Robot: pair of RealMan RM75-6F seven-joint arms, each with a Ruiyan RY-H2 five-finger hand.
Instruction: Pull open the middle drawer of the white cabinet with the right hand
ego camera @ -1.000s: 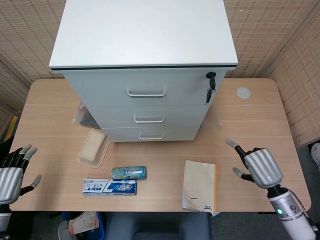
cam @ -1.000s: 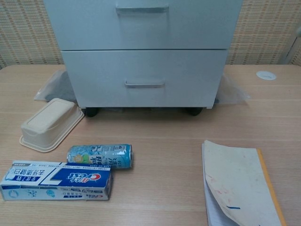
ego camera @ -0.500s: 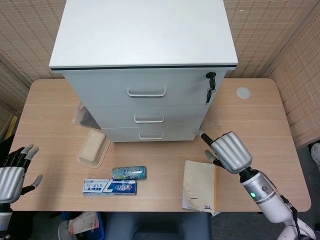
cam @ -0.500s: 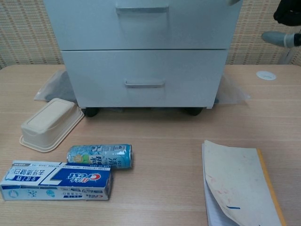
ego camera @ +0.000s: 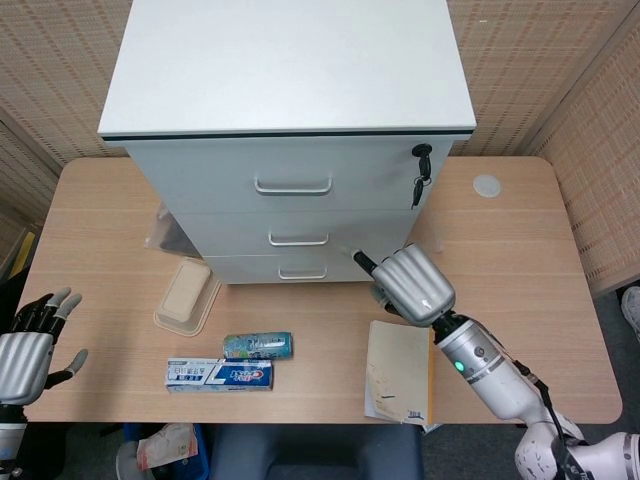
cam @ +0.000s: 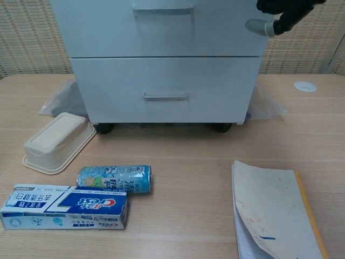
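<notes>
The white cabinet [ego camera: 290, 130] stands at the back of the table with three shut drawers. Its middle drawer [ego camera: 298, 232] carries a silver handle [ego camera: 298, 240], which also shows at the top of the chest view [cam: 163, 9]. My right hand [ego camera: 408, 284] hovers in front of the cabinet's lower right corner, fingers apart and holding nothing, one finger stretched toward the drawer fronts. Only its dark fingertips [cam: 280, 13] show in the chest view, to the right of the handle and apart from it. My left hand [ego camera: 28, 350] stays open at the table's left edge.
A beige lidded tray [ego camera: 186, 294], a drink can [ego camera: 258, 346] and a toothpaste box [ego camera: 218, 375] lie at front left. A notebook [ego camera: 400, 372] lies at front right, just left of my right forearm. Keys [ego camera: 420, 172] hang from the top drawer's lock. A white disc [ego camera: 486, 185] sits back right.
My right hand has swung left and forward from the table's right side to just in front of the cabinet's lower right corner. The left hand has hardly moved. The drawers remain shut.
</notes>
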